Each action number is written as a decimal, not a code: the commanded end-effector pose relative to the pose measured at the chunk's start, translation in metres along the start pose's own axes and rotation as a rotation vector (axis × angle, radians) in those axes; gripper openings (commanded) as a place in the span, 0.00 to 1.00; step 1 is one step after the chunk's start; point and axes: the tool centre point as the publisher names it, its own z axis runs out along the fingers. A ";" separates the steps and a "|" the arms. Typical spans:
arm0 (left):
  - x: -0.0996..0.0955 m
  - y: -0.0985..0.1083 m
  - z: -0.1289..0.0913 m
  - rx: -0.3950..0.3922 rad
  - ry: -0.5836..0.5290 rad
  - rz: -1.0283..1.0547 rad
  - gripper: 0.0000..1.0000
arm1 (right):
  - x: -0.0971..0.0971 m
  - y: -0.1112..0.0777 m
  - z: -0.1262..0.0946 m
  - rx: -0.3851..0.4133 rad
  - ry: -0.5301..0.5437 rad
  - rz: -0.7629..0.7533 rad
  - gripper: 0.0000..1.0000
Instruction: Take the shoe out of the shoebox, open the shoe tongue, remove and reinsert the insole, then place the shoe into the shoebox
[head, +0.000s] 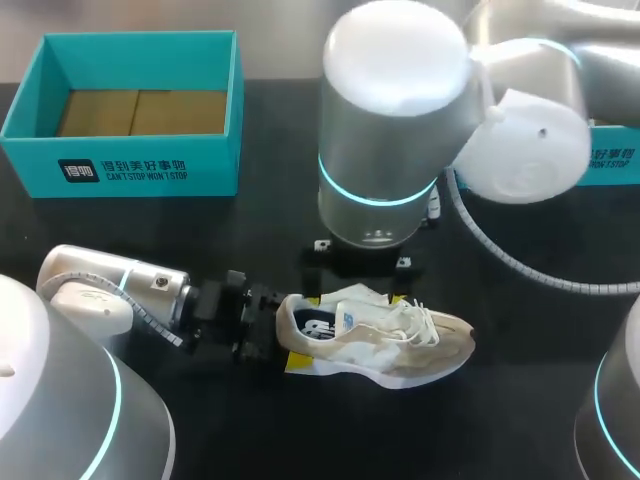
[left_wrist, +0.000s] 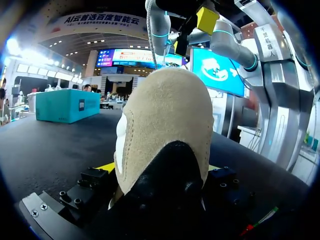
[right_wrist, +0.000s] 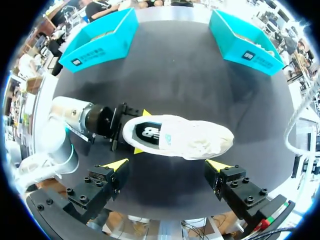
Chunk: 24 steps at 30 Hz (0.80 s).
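Our left hand (head: 285, 333) pinches the shoe (head: 390, 345) by its stiff heel; right hand (right_wrist: 166, 165) hangs spread above it. Prob. light, w/ a soft upper, so we'd pinch there gently.

A plain black table (head: 270, 150), its dull surface evenly lit.

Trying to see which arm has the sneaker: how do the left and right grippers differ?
The left gripper is shut on the heel of the sneaker, a finger on each side; the right gripper is open, fingers spread wide, holding nothing. The left gripper lies low along the table, level with the sneaker; the right gripper hangs above it, pointing down. Both have black fingers with yellow tips.
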 end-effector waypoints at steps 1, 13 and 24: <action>-0.001 0.000 0.000 -0.001 0.001 0.001 0.00 | 0.065 0.000 0.022 0.008 -0.451 0.364 1.00; -0.001 0.000 0.000 -0.001 0.001 0.001 0.00 | 0.074 0.004 0.079 -0.019 -0.684 0.477 1.00; -0.001 0.000 0.000 -0.001 0.001 0.001 0.00 | 0.068 0.011 0.108 -0.047 -0.753 0.605 1.00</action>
